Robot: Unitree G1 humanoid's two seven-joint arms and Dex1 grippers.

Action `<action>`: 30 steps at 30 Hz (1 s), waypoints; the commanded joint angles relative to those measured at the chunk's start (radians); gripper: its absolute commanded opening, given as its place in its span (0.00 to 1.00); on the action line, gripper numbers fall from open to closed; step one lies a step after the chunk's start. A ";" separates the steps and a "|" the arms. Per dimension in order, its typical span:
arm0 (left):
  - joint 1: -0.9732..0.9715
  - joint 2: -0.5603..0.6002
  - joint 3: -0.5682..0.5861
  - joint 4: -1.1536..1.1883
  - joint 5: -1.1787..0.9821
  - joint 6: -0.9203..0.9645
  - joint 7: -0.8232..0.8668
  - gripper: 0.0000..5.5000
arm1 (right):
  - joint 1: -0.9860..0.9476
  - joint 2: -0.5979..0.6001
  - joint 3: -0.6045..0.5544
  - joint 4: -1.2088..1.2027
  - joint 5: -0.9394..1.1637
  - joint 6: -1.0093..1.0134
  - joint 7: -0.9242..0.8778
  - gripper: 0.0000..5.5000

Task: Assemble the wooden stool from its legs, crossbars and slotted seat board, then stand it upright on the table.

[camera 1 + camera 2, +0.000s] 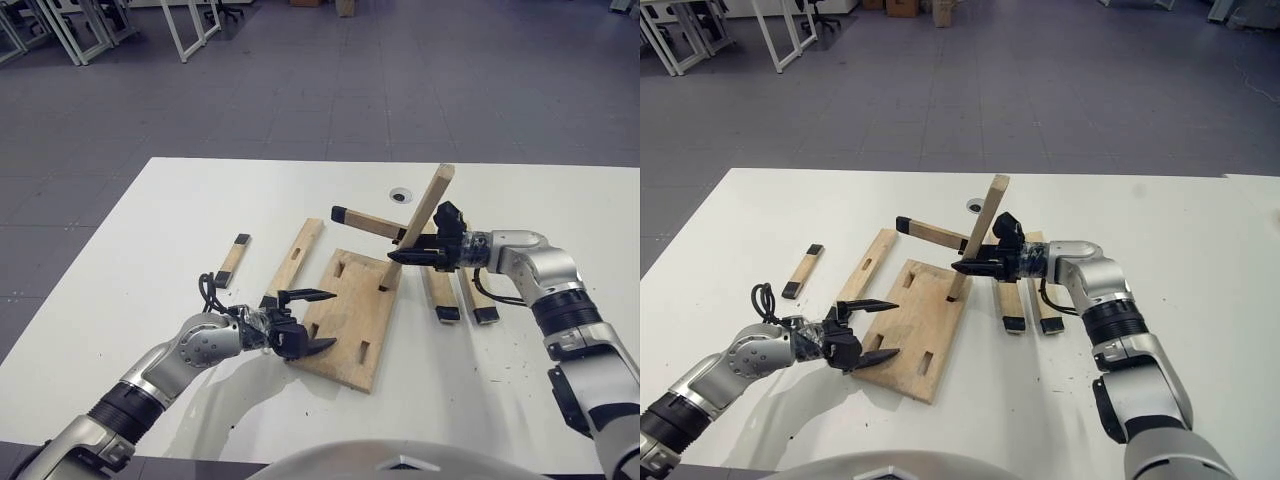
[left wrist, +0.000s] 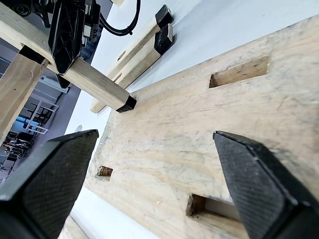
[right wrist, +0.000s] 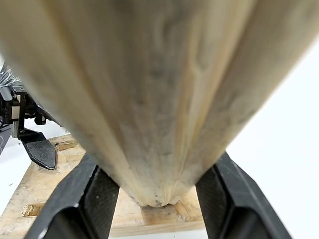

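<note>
Altogether, one seat board (image 1: 345, 305), six bars (image 1: 296, 254)

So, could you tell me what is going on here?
The right gripper is shut on a pale wooden stool leg, tilted, with its lower end at a slot in the flat, slotted wooden seat board on the white table. The open left gripper sits at the board's near corner. Other wooden pieces lie loose beside the board.

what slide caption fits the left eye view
Right gripper holds a tilted leg, its end at a slot in the seat board; left gripper open at its edge
</note>
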State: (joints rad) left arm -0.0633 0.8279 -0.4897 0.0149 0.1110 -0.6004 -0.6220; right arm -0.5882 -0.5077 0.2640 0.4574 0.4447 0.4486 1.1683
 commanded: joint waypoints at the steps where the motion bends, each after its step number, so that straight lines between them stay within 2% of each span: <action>1: 0.058 -0.009 -0.026 0.024 0.079 0.058 -0.053 0.78 | 0.201 -0.037 0.181 -0.091 -0.195 0.095 -0.097 0.37; 6: 0.070 -0.033 -0.019 0.022 0.093 0.074 -0.045 0.78 | 0.186 -0.043 0.301 -0.187 -0.277 0.083 -0.125 0.37; 12: 0.077 -0.062 -0.020 0.017 0.110 0.091 -0.041 0.78 | 0.153 -0.036 0.394 0.012 -0.314 0.094 -0.088 0.37; 15: 0.078 -0.069 -0.019 0.023 0.116 0.092 -0.041 0.78 | 0.149 -0.028 0.370 0.067 -0.299 0.080 -0.093 0.37; 20: 0.094 -0.065 -0.029 0.029 0.149 0.130 -0.051 0.78 | 0.090 -0.038 0.289 -0.035 -0.243 0.100 -0.110 0.37; 22: 0.097 -0.055 -0.041 0.038 0.202 0.196 -0.062 0.78 | 0.083 -0.044 0.282 -0.070 -0.233 0.107 -0.108 0.37; 25: 0.112 -0.016 -0.066 0.024 0.202 0.395 -0.171 0.78 | 0.095 -0.041 0.277 -0.086 -0.228 0.108 -0.125 0.37; 30: 0.097 -0.010 -0.059 0.008 0.201 0.458 -0.184 0.78 | 0.097 -0.038 0.261 -0.109 -0.215 0.108 -0.149 0.37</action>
State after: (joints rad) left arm -0.0410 0.7550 -0.4710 -0.1064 0.1436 -0.3643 -0.6992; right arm -0.6133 -0.5296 0.3953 0.3074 0.3886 0.4200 1.0705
